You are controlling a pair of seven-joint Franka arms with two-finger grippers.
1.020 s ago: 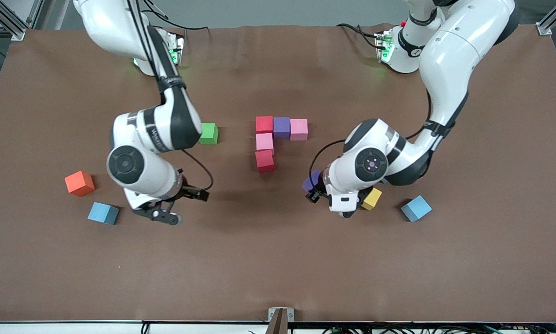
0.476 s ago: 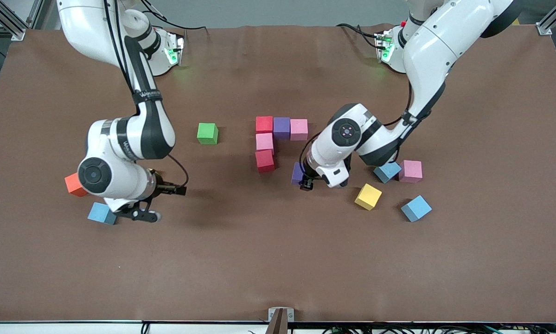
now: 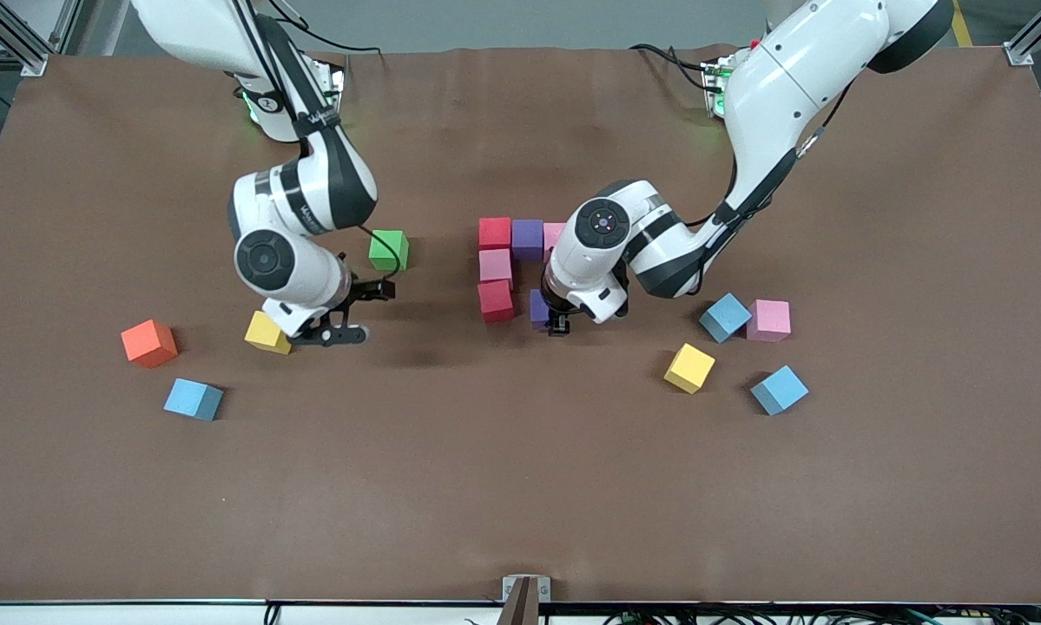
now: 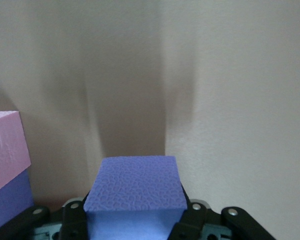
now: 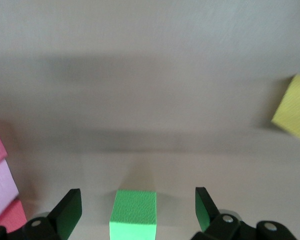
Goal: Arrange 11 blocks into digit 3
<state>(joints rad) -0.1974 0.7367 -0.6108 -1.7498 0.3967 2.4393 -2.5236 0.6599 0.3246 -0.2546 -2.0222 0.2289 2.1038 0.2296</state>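
My left gripper (image 3: 557, 328) is shut on a purple block (image 3: 538, 308) (image 4: 135, 190), low beside the nearer red block (image 3: 495, 301), with a small gap between them. That red block stands with a pink block (image 3: 495, 265), a red block (image 3: 495, 233), a purple block (image 3: 527, 239) and a pink block (image 3: 556, 233) half hidden by the left arm. My right gripper (image 3: 339, 333) (image 5: 135, 212) hangs open beside a yellow block (image 3: 267, 332). The green block (image 3: 389, 250) (image 5: 133, 212) shows between its fingers, untouched.
Toward the left arm's end lie a light blue block (image 3: 725, 317), a pink block (image 3: 768, 319), a yellow block (image 3: 689, 368) and a light blue block (image 3: 779, 390). An orange cube (image 3: 148, 343) and a light blue block (image 3: 194, 399) lie toward the right arm's end.
The left gripper has carried the purple block from near the yellow block to beside the red one. The right arm has swung from the light blue block toward the green one, uncovering a yellow block.
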